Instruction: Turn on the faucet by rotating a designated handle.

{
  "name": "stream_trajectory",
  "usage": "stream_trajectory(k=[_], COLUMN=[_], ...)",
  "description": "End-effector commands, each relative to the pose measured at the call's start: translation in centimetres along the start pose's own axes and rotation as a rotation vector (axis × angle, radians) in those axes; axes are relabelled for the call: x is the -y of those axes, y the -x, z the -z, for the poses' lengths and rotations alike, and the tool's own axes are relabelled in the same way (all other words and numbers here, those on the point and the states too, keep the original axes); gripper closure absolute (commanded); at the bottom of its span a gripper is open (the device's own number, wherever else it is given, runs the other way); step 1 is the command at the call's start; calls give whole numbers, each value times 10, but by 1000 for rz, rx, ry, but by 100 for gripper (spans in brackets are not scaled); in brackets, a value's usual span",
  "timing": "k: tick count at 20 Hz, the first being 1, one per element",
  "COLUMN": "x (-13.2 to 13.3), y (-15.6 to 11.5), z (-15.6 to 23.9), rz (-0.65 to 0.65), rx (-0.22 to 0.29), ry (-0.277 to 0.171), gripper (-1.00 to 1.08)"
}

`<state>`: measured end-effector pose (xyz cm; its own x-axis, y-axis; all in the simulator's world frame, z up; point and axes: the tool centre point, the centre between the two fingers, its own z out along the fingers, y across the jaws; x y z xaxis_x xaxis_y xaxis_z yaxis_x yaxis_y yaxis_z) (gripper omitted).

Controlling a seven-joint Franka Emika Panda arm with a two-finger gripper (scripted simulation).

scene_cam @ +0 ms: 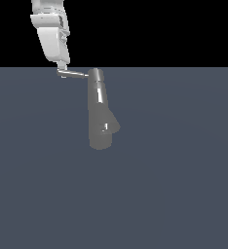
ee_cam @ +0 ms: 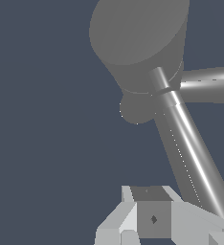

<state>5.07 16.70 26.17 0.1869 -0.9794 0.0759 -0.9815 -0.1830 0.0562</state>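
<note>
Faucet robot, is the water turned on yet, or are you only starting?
Done: the gripper has reached the far tip of the handle. In hand: it sits right at that rod, though actual contact is unclear. Left: swinging the handle around the faucet; no water shows.

A flat, plain slate-blue floor [scene_cam: 174, 194] filled the exterior view from the six o'clock edge up to a straight horizon. Above that line, toward twelve o'clock, lay a featureless black backdrop [scene_cam: 160, 29]. The floor bore no texture or seams. The wrist view showed the same slate-blue surface.
</note>
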Motion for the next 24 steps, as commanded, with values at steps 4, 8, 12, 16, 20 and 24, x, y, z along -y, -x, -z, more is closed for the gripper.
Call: stream_trajectory(k=[4,8,12,16,20,24], x=[-19,-30,-29,-39,-49,-59], y=[1,1,-6,-14,-23,-32], z=[3,8,12,14,17,20], rz=[3,3,-8,-6,-5,-3], rx=[-1,-1,-1,-1,-1,-1], ry=[12,12,1,3,5,6], gripper=[108,108,108,108,108,108])
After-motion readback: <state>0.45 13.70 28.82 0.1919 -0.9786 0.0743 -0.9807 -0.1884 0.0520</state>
